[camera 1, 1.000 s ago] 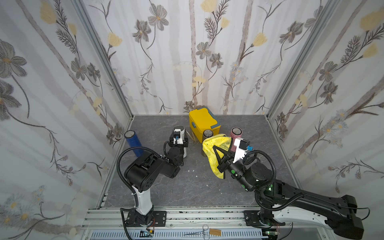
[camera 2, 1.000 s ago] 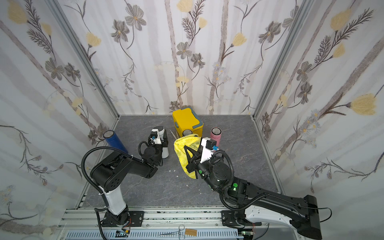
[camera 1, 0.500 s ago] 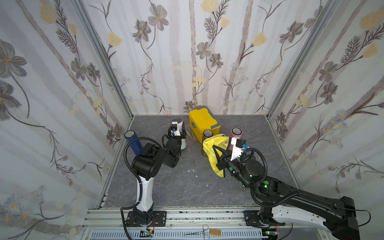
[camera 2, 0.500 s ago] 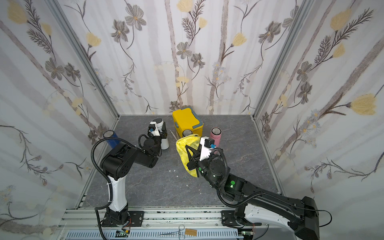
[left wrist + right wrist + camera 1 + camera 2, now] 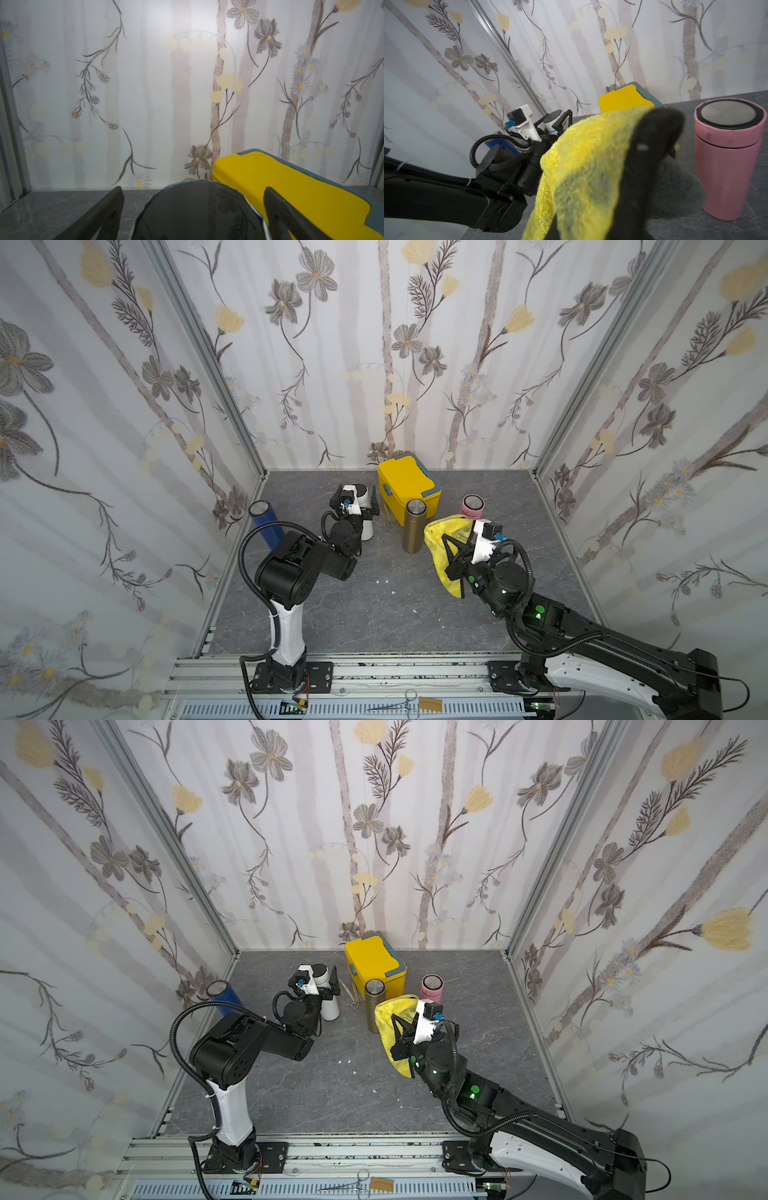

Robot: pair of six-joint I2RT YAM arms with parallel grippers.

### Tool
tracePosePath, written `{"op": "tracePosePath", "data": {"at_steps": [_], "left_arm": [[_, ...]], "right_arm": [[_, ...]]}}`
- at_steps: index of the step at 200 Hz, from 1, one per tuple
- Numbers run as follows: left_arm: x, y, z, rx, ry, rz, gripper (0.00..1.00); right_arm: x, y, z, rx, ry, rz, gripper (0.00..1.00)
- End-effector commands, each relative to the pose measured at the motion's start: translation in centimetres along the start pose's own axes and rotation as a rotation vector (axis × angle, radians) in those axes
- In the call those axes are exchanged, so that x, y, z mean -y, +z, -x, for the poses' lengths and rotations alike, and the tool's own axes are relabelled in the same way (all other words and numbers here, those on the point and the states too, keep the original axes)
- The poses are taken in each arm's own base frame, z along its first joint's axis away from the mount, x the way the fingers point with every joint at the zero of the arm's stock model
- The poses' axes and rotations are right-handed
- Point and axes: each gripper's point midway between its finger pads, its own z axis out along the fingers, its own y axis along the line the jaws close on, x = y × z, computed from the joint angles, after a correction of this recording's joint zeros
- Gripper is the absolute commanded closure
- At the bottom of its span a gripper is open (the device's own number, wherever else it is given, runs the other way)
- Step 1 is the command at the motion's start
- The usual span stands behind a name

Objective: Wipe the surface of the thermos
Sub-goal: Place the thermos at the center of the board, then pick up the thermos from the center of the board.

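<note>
Left wrist view: left gripper is spread wide, jaws on either side of the white thermos lid. There's a gap on both sides, so it touches nothing and holds nothing.

Both top views: the white thermos stands upright on the worktop, just beside the yellow box, on the left arm's side of it. Right gripper is clenched on the yellow cloth. The cloth hangs in front of the yellow box, just beside the bronze thermos; can't tell if they touch. The pink thermos sits beside the box's far corner. The blue thermos is well apart from the box, by the side wall.

Step in hand, my guess: left arm either taking or leaving the white thermos, can't tell which.

- **If gripping:** close squarely on the body below the lid, without shoving it into the yellow box.
- **If leaving:** back straight off so neither jaw clips it.
- **Wiping:** keep the cloth clamped, lay its broad face on the wall and wipe top to bottom, with the thermos steadied.
- **Risk:** tall narrow cans tip easily.
</note>
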Motion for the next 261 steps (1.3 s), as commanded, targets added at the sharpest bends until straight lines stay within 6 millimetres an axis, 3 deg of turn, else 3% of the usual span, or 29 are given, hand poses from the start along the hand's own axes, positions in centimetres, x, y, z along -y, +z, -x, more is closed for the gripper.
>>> {"op": "tracePosePath", "data": {"at_steps": [1, 50, 88, 130, 156, 201, 261], "left_arm": [[0.1, -0.6, 2.0, 0.014, 0.02, 0.031, 0.0], [0.6, -2.4, 4.9, -0.059, 0.047, 0.062, 0.0], [-1.2, -4.3, 6.7, -0.158, 0.035, 0.145, 0.0], [-5.7, -7.6, 11.0, -0.199, -0.163, 0.222, 0.0], [-9.7, -10.4, 12.6, -0.147, -0.202, 0.352, 0.0], [-14.6, -13.1, 12.1, -0.193, -0.145, 0.556, 0.0], [-18.4, -14.8, 9.6, -0.228, -0.142, 0.679, 0.0]], "right_arm": [[2.7, -0.3, -0.6, -0.007, -0.022, -0.102, 1.0], [9.0, -1.3, -2.0, 0.027, -0.068, -0.308, 1.0], [11.4, -1.8, -2.6, 0.058, -0.083, -0.352, 1.0], [12.8, -2.2, -3.8, 0.031, -0.082, -0.372, 0.96], [15.4, -3.4, -3.9, 0.052, -0.083, -0.486, 1.0], [18.3, -5.1, -4.0, 0.098, -0.065, -0.57, 1.0], [20.6, -7.0, -3.3, 0.164, 0.014, -0.592, 1.0]]}}
